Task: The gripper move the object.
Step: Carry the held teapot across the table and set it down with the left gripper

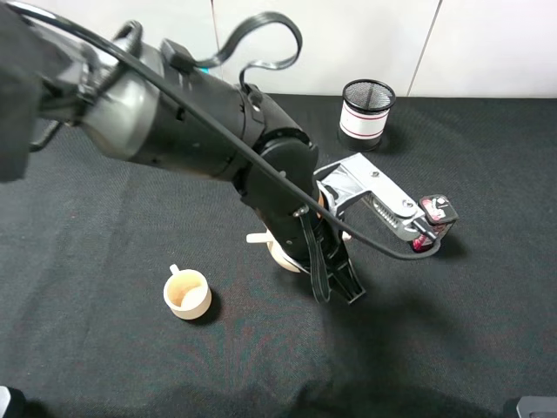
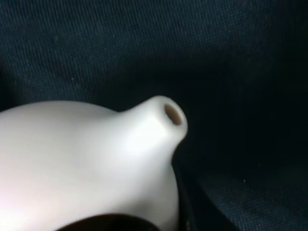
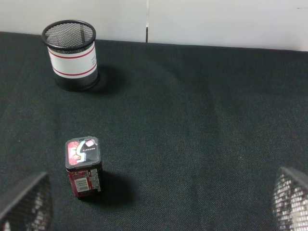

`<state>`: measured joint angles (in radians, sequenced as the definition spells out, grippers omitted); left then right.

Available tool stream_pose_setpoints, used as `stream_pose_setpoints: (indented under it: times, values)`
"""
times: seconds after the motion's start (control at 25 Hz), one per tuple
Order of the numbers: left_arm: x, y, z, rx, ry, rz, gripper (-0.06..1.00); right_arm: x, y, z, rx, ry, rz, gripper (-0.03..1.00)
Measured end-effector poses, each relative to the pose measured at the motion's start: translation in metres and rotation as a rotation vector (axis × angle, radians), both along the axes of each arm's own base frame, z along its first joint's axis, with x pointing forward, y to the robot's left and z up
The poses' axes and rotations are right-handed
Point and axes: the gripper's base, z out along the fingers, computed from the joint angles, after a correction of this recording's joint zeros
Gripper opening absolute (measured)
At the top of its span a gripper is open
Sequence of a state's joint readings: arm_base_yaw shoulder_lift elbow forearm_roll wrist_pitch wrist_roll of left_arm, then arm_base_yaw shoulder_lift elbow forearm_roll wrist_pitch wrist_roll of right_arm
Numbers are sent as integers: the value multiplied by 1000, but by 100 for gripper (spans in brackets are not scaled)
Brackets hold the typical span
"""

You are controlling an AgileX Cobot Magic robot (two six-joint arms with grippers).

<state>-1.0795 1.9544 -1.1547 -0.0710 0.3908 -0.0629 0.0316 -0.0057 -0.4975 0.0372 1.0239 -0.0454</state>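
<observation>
the left arm reaches across the middle of the black cloth worktop (image 1: pixel 104 261), its left gripper (image 1: pixel 338 280) down at the cream teapot (image 1: pixel 283 255). the arm hides most of the pot. the left wrist view shows the teapot (image 2: pixel 96 159) very close, its short spout (image 2: pixel 168 115) over the cloth. i cannot tell whether this gripper is closed on it. a small cream cup (image 1: pixel 187 293) stands apart on the pot's left. a small red box (image 1: pixel 432 222) stands upright beside the grey bracket (image 1: pixel 374 193), and a black mesh pen holder (image 1: pixel 366 109) sits near the wall. the right gripper (image 3: pixel 156 204) is spread wide, holding nothing.
</observation>
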Motion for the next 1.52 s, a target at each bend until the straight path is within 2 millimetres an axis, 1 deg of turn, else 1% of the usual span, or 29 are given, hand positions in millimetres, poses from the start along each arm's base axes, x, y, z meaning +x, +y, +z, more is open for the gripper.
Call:
stream_pose_setpoints:
  times: [0.32, 0.72, 0.88, 1.16, 1.4, 1.52]
  values:
    - [0, -3, -20, 12, 39, 29, 11, 0, 0, 0, 0, 0, 0, 69]
    - [0, -4, -24, 15, 51, 39, 22, 0, 0, 0, 0, 0, 0, 69]
    - [-1, -3, -28, 28, 58, 39, 30, 0, 0, 0, 0, 0, 0, 69]
    - [-1, -3, -28, 29, 59, 38, 46, 0, 0, 0, 0, 0, 0, 69]
    - [-1, -3, -28, 29, 59, 38, 66, 0, 0, 0, 0, 0, 0, 69]
    - [-1, -3, -28, 29, 59, 38, 74, 0, 0, 0, 0, 0, 0, 69]
